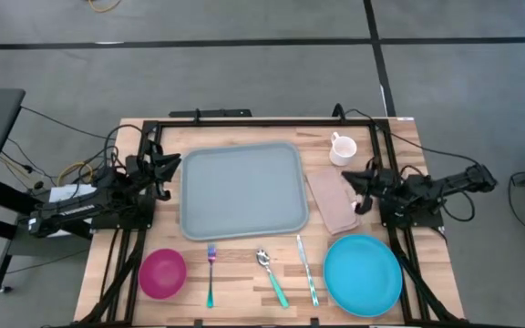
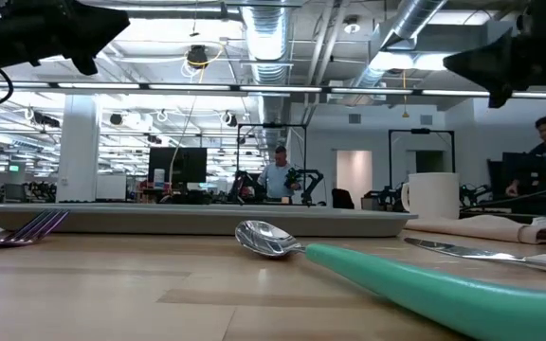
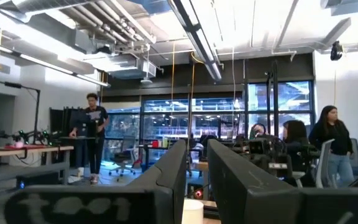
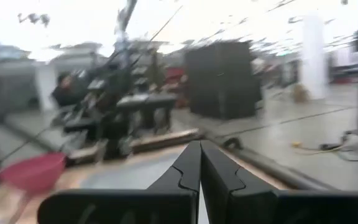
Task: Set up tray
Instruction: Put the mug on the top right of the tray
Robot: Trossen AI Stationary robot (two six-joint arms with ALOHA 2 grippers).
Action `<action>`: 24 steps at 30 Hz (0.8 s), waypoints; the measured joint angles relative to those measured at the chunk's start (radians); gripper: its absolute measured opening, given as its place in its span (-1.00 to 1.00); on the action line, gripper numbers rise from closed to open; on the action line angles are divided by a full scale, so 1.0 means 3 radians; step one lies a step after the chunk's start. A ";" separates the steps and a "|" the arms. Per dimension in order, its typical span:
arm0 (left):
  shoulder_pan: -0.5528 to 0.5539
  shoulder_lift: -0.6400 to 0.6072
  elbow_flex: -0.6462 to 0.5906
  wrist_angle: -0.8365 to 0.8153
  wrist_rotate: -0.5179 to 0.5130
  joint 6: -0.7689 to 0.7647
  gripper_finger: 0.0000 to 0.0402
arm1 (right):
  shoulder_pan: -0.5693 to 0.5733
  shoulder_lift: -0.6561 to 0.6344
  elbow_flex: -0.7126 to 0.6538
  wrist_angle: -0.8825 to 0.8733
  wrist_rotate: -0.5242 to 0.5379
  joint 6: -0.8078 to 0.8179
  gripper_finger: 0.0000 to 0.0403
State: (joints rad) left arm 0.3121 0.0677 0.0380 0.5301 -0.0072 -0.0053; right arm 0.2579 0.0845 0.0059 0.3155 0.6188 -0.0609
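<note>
Tray: the grey-blue tray lies flat in the middle of the desk. Nothing lies on it.
Left claw: the left claw hangs just beside the tray's left edge, near its far corner, and points at the tray. Its two fingers stand a little apart with nothing between them. It does not touch the tray.
Right claw: the right claw hangs on the other side of the tray, above the napkin, and points at the tray. Its fingers are pressed together and hold nothing.
Napkin: the beige napkin lies just beside the tray's right edge, between the tray and the right arm.
Cup: a white cup stands behind the napkin, near the far right corner of the desk.
Plate: a round blue plate lies at the front right, near the napkin's front end.
Knife: a knife lies in front of the tray, just left of the plate.
Spoon: a spoon with a green handle lies left of the knife.
Fork: a fork lies left of the spoon.
Bowl: a pink bowl sits at the front left, beside the fork.
In the way: the napkin lies between the right claw and the tray; nothing lies between the left claw and the tray.
</note>
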 joint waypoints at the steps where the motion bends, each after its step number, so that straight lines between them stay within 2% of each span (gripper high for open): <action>1: 0.0000 0.0000 0.0000 0.0000 -0.0006 -0.0005 -0.73 | -0.0040 0.0000 0.0000 0.0047 0.0065 -0.0002 -1.00; 4: 0.0000 0.0000 0.0000 0.0006 -0.0027 -0.0099 -0.73 | -0.0157 0.0000 0.0000 0.0056 0.0351 0.0001 -1.00; 7: 0.0000 0.0000 0.0000 0.0006 -0.0026 -0.0111 -0.73 | -0.0257 0.0001 0.0000 -0.0100 0.0494 -0.0011 -1.00; 12: 0.0000 0.0000 0.0000 0.0001 -0.0026 -0.0103 -0.73 | -0.0432 0.0000 0.0001 -0.0130 0.0475 -0.0168 -1.00; 17: -0.0001 0.0000 0.0000 0.0018 -0.0186 -0.0111 -0.73 | -0.0571 0.0002 0.0052 -0.0123 0.0458 0.0129 -0.99; 21: 0.0000 0.0000 0.0000 0.0022 -0.0321 -0.0033 -0.71 | -0.0690 0.0066 0.0288 -0.0170 0.0319 0.0076 -0.88; 24: 0.0000 0.0000 0.0000 0.0069 -0.0360 0.0003 -0.71 | -0.0757 0.0250 0.0559 -0.0429 0.0298 -0.0051 -0.73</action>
State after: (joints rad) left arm 0.3121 0.0677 0.0380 0.5508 -0.1151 -0.0043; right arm 0.0308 0.1596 0.1737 0.1869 0.7081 -0.0761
